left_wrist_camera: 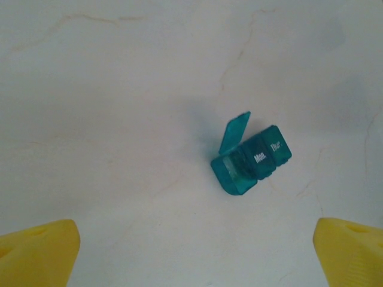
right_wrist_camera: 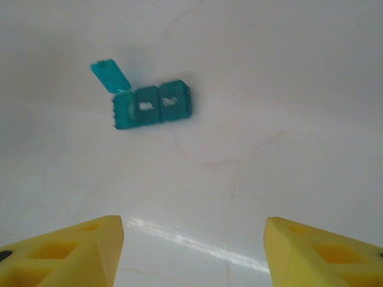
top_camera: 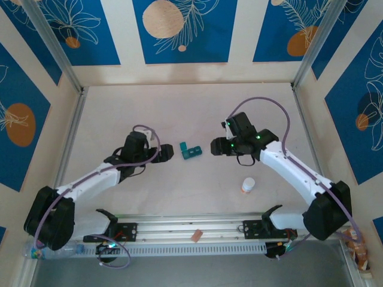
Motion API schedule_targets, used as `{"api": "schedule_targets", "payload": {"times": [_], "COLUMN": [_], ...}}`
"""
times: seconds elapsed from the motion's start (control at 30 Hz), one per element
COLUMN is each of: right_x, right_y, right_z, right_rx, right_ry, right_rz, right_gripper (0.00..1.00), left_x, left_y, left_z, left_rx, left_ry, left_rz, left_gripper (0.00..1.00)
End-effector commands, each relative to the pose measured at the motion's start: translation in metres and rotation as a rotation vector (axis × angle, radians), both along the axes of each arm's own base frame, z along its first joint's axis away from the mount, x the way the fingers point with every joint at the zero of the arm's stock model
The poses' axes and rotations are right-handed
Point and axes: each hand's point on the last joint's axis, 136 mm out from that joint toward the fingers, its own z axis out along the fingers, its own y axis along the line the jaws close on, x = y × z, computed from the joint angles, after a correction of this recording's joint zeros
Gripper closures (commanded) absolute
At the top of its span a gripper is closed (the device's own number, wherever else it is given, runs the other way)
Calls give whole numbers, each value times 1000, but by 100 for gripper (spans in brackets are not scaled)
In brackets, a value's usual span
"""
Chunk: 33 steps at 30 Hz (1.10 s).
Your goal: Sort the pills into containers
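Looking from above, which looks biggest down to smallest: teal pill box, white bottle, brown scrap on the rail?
Largest: teal pill box. Then the white bottle. Smallest: the brown scrap, close behind the bottle.

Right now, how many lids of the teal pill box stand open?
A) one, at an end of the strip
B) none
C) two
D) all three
A: in the left wrist view the pill box has its end lid tipped up, while the two lettered lids beside it lie shut.
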Motion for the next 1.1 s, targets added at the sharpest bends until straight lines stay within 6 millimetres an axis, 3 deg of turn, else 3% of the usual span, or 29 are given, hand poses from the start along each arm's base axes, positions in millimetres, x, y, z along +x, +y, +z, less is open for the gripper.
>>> {"api": "schedule_targets", "payload": {"times": [0.0, 0.2, 0.37, 0.47, 0.67, 1.07], "right_x": [-25, -56, -67, -69, -77, -101], "right_y": [-30, -69, -92, -94, -95, -95], "right_z": [-17, -40, -47, -47, -67, -100], "right_rx": [-77, -199, -229, -196, -154, -153], "right_ry": [87, 175, 199, 221, 299, 395], "right_rz": [-73, -175, -276, -329, -386, -451], "right_gripper": [36, 28, 19, 14, 14, 24], "left_x": [2, 1, 4, 5, 7, 11], "left_y": [-18, -28, -35, -38, -40, -46], "left_z": [-2, -18, -20, -19, -15, 6], "left_rx": [-47, -70, -95, -106, -119, -177], "left_ry": [-19, -12, -10, -15, -30, -76], "left_rz": [-24, -36, -47, -50, -54, -63], "left_gripper": [0, 0, 0, 0, 0, 0]}}
